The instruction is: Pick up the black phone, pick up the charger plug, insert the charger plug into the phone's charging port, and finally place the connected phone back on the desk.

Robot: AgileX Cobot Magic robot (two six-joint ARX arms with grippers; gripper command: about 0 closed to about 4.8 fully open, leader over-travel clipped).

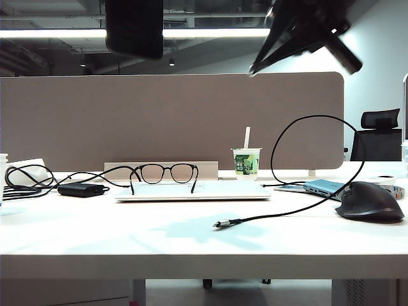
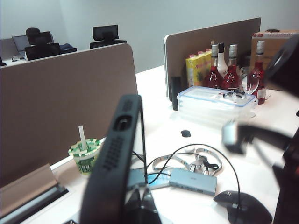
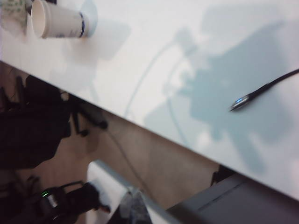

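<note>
So the black phone (image 2: 114, 172) is already up off the desk (image 1: 127, 236): the left gripper (image 2: 140, 205) is clamped on its upper end, holding it edge-on and high above the left side, where it shows from across the room as a dark slab near the ceiling lights. The charger plug (image 1: 221, 224) lies on the white top near the front edge, its thin black cable (image 1: 306, 191) looping up and back toward the mouse (image 1: 371, 201). The right gripper (image 1: 255, 69) hangs well above the plug, tilted, its fingers drawn together with nothing between them. I'd say the plug pick-up is the step in hand. Next, that right arm has to spread its fingers, come down over the silver tip and pinch it just behind the metal, square enough to aim it at the phone's port afterwards.
</note>
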